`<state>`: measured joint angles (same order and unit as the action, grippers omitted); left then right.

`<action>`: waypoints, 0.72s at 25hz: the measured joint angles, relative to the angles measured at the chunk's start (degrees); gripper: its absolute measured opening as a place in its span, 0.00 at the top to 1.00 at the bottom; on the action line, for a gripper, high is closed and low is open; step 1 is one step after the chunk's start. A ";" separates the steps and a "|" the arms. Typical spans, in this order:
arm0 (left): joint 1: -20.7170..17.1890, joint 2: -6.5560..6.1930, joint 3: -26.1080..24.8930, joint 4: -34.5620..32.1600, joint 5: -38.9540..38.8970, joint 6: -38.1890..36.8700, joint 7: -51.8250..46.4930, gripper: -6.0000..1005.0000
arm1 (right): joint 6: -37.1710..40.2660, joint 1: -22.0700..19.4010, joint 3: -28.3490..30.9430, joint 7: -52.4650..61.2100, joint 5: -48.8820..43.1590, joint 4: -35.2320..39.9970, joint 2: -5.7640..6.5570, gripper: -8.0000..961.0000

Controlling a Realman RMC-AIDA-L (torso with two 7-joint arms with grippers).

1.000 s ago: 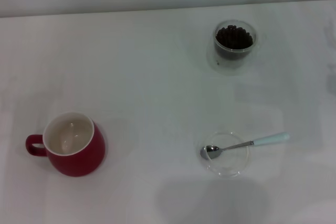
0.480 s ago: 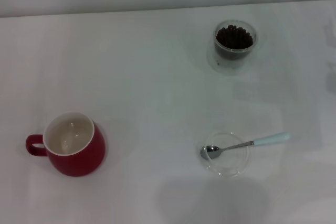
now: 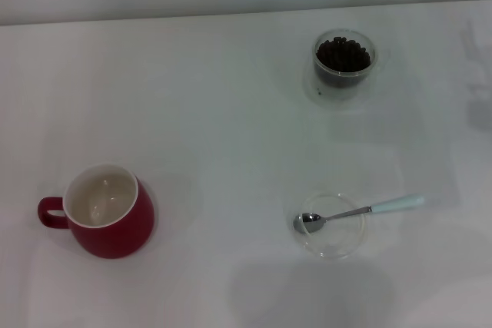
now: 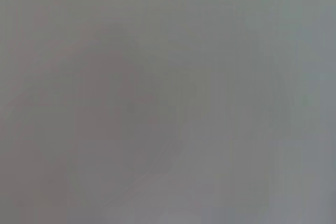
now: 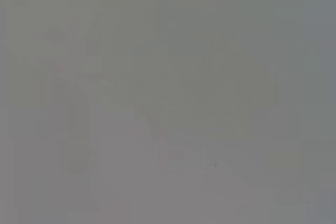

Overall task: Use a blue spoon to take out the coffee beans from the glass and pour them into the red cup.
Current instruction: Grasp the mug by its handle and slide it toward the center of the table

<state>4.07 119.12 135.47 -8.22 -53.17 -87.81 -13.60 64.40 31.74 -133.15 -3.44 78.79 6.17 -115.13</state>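
Note:
In the head view the red cup (image 3: 108, 220) stands at the near left, white inside, its loop handle pointing left. The glass (image 3: 344, 63) stands at the far right, filled with dark coffee beans (image 3: 344, 53). The blue spoon (image 3: 361, 211) lies at the near right, its silver bowl resting in a shallow clear dish (image 3: 332, 226) and its pale blue handle pointing right. Neither gripper shows in any view. Both wrist views show only a featureless grey surface.
The white table (image 3: 215, 136) spans the whole head view, with a pale wall along its far edge. A faint shadow lies on the table at the far right edge.
The faint shadow at the table's right edge has shifted slightly. The cup, glass, dish and spoon have not moved.

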 joint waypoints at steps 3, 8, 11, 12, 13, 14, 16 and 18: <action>0.35 -0.04 3.01 2.31 0.02 -0.23 -0.01 0.12 | -0.02 0.10 0.00 0.01 -0.01 -0.02 0.00 0.17; 0.36 -0.03 8.56 4.44 0.11 -0.26 0.58 0.12 | -0.06 0.16 0.00 0.01 -0.05 -0.02 0.00 0.17; 0.37 -0.03 11.73 5.57 0.10 -0.33 1.16 0.12 | -0.08 0.29 0.00 0.01 -0.05 -0.03 0.00 0.17; 0.38 -0.03 12.89 5.92 0.10 -0.44 1.39 0.12 | -0.08 0.33 0.00 0.01 -0.05 -0.02 0.00 0.17; 0.37 -0.03 13.93 6.30 0.11 -0.63 1.65 0.12 | -0.08 0.35 0.00 0.01 -0.05 -0.02 0.00 0.17; 0.28 -0.03 14.65 6.74 0.11 -0.98 1.88 0.12 | -0.08 0.38 0.00 0.01 -0.05 -0.02 0.01 0.17; 0.00 -0.03 15.60 7.65 0.29 -1.90 2.26 0.12 | -0.08 0.49 0.00 0.01 -0.04 -0.02 0.04 0.17; -0.33 -0.03 16.75 8.95 1.03 -3.24 2.26 0.12 | -0.08 0.61 0.00 0.01 -0.04 -0.02 0.08 0.17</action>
<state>3.74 119.09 152.22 0.73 -52.14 -91.05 -11.34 64.33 32.34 -133.15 -3.43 78.75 6.15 -115.04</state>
